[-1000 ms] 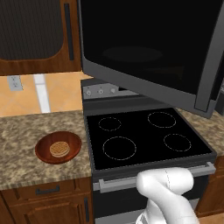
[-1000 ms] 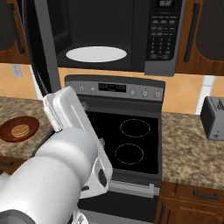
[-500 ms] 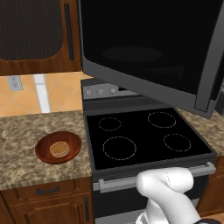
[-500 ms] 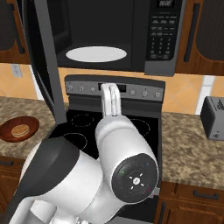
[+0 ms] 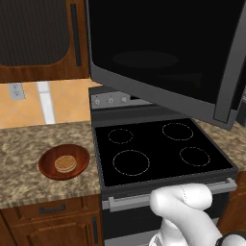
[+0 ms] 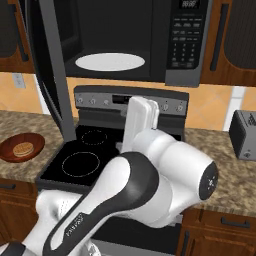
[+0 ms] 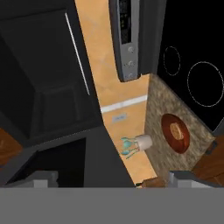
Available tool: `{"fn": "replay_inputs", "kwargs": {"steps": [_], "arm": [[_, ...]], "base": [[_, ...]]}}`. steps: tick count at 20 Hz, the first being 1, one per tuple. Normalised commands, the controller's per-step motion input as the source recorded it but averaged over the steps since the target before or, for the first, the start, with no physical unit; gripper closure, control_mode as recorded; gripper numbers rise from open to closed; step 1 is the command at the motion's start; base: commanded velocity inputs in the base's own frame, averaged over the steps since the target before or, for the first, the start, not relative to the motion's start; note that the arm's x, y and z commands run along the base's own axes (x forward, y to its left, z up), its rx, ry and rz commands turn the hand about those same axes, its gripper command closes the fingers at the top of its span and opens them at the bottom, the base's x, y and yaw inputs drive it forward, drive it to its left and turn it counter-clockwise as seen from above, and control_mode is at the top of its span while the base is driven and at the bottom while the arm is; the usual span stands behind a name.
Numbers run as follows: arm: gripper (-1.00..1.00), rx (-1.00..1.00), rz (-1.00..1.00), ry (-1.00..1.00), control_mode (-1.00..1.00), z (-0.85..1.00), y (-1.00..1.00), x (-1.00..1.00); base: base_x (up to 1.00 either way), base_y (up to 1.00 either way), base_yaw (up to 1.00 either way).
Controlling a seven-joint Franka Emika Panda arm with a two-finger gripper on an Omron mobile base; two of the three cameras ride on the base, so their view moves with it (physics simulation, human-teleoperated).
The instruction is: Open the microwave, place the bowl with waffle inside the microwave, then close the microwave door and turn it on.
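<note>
We see a reddish-brown bowl (image 5: 64,162) holding a tan, grid-patterned waffle (image 5: 65,164) on speckled brown granite counter (image 5: 29,149). The microwave (image 6: 150,40) is dark grey, its door (image 5: 163,53) black glass, its turntable (image 6: 110,61) white. The stove (image 5: 158,151) is black with thin white rings.

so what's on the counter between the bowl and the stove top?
Nothing: in the left base view only bare speckled counter separates the bowl, holding the waffle, from the stove edge. The right base view agrees.
</note>
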Motion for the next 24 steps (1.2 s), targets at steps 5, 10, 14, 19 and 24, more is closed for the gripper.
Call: {"fn": "replay_inputs", "kwargs": {"steps": [5,10,14,19,24], "arm": [[-1.0,0.09,0.29,-0.02,-1.0,0.0,0.42,0.3],[-1.0,0.06,0.33,-0.07,-1.0,0.05,0.54,0.35],[-1.0,0.17,0.41,-0.13,-1.0,0.21,0.29,0.19],[-1.0,0.09,0.35,-0.23,-1.0,0.03,0.44,0.01],[-1.0,0.0,0.2,-0.27,-1.0,0.2,0.72,-0.15]], "base": [[0.0,0.0,0.0],[0.0,0.0,0.0],[0.0,0.0,0.0],[0.0,0.0,0.0],[0.0,0.0,0.0]]}}
